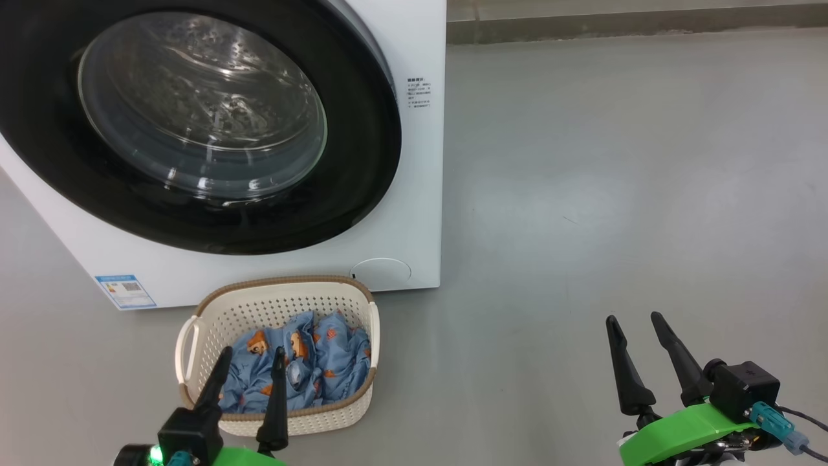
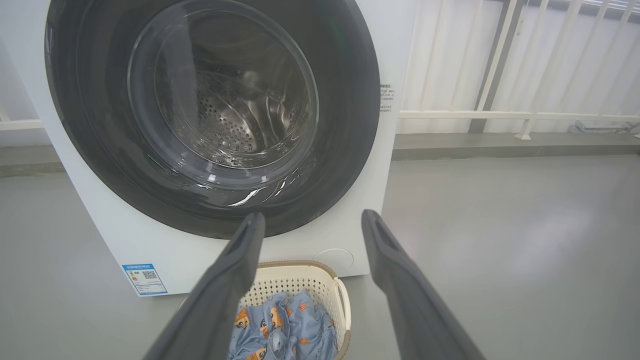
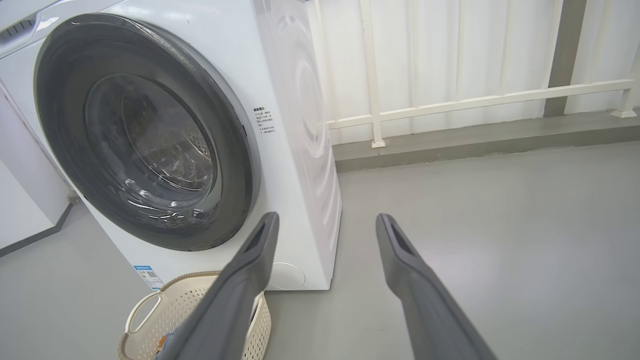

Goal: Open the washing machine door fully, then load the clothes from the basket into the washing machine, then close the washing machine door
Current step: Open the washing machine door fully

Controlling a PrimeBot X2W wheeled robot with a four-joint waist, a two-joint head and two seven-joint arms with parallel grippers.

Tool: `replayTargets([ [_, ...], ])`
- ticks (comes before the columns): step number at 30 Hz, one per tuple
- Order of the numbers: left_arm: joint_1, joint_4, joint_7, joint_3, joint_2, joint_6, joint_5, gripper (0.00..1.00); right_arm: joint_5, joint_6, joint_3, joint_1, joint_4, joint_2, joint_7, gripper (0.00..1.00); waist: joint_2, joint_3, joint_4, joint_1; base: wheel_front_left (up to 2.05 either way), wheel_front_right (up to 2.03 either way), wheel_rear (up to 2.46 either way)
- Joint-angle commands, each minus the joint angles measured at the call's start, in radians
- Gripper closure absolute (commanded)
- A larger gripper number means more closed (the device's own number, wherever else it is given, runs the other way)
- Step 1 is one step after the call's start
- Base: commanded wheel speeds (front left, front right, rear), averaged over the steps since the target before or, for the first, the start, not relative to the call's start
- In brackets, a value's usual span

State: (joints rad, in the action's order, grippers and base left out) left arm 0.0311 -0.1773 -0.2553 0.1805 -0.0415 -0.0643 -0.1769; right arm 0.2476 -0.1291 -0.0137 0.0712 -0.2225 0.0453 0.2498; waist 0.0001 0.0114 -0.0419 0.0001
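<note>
Black-ringed washing machine door [image 1: 194,123] sits shut, so opening it comes first; left gripper [image 1: 253,353] and right gripper [image 1: 634,318] gape empty; one likely must hook its rim.

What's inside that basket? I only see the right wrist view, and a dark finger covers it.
Observer: The clothes, blue fabric with small orange figures, bundled inside the basket.
Operator: Is the other arm close to it?
Observer: The left gripper hangs open by the basket's near rim, holding nothing.
Operator: And mine, seen from above?
Observer: The right gripper is open over bare floor, well right of the basket.
</note>
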Motion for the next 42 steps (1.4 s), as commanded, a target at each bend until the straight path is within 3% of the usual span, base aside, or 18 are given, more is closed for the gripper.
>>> replayTargets([
  [1,0.031,0.023,-0.006,-0.032,-0.009,0.003,0.011,0.0,0.0,-0.002,0.028,0.039,0.024,0.005,0.012,0.0,-0.0001,0.0,0.0,0.0,0.0,0.0,0.0],
  [27,0.032,0.009,-0.006,-0.03,-0.009,0.006,0.002,0.0,-0.001,-0.002,0.036,0.038,0.02,0.005,0.01,0.0,-0.0001,0.004,-0.012,0.0,0.0,0.0,0.0],
  [28,0.032,0.008,-0.006,-0.029,-0.009,0.006,0.002,0.0,0.003,-0.002,0.038,0.038,0.019,0.005,0.01,0.44,-0.0001,0.003,-0.013,0.0,0.0,0.0,0.0],
  [29,0.032,0.007,-0.006,-0.028,-0.009,0.007,0.001,0.0,0.01,-0.002,0.043,0.038,0.017,0.005,0.009,1.0,-0.0001,0.002,-0.015,0.0,0.0,0.0,0.0],
  [36,0.034,0.002,-0.006,-0.029,-0.009,0.008,-0.001,0.0,0.044,-0.002,0.058,0.04,0.019,0.005,0.008,1.0,-0.0001,-0.003,-0.021,0.0,0.0,0.0,0.0],
  [42,0.038,0.0,-0.006,-0.026,-0.009,0.009,-0.004,0.0,0.216,-0.002,0.078,0.049,-0.005,0.005,0.004,1.0,-0.0001,-0.012,-0.03,0.0,0.0,0.0,0.0],
])
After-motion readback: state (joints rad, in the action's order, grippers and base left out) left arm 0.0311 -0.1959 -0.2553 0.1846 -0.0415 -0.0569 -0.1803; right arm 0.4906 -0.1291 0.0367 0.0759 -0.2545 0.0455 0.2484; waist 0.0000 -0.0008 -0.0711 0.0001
